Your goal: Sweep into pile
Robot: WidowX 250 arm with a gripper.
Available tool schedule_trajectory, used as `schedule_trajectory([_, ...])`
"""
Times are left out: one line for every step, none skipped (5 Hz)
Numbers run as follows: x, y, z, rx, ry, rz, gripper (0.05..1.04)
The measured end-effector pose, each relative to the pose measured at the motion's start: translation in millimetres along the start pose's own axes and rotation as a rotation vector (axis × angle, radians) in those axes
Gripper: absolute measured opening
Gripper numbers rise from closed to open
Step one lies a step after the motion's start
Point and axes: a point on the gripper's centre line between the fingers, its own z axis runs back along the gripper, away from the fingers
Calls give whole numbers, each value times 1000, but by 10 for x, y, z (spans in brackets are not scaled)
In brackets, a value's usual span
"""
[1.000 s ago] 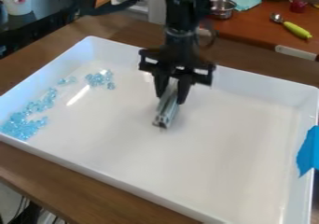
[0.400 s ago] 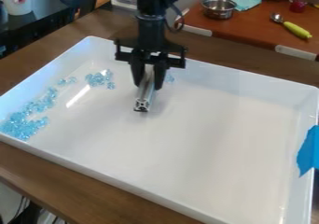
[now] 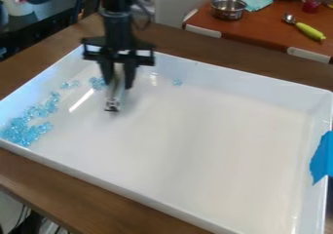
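- Risk no. 1, my judgement: the beads (image 3: 25,130) could slip past the bar's end, b/c the metal bar (image 3: 114,99) is narrow and stands nearly end-on to the camera.
- Risk no. 2: the lone bead clump (image 3: 177,82) nr. the far wall, well apart from the rest, could be left out of the pile if I push only toward the left of the view.
- Risk no. 3: too hard a shove prob. sends light beads skittering or rolling back off the wall; a bar held a bit high rides over them.
- Risk no. 4: the bar could twist in the grip if it knocks the tray (image 3: 214,145) wall.
- The gripper (image 3: 118,85), over the tray's far left part, is clamped on the bar, which slants down toward the near side; can't tell if its underside touches the floor.
- The beads, pale blue, clear and glinting, lie in a loose, ragged band along the left wall, thickest at the nr. left corner.
- A small bunch (image 3: 69,85) sits farther up that side, w/ another cluster (image 3: 98,83) just beside the gripper, partly hidden.
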Motion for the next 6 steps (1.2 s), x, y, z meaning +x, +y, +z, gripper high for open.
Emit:
schedule_trajectory([-64, 214, -17, 16, -13, 11, 372])
schedule_trajectory([-178, 342, 16, 3, 2, 22, 372])
schedule_trajectory([-216, 238, 257, -75, -48, 14, 372])
schedule_trajectory([-273, 25, 415, -151, -68, -17, 372])
schedule_trajectory([-340, -294, 493, -195, -58, -60, 372])
schedule_trajectory([-296, -592, 428, -196, -34, -131, 372])
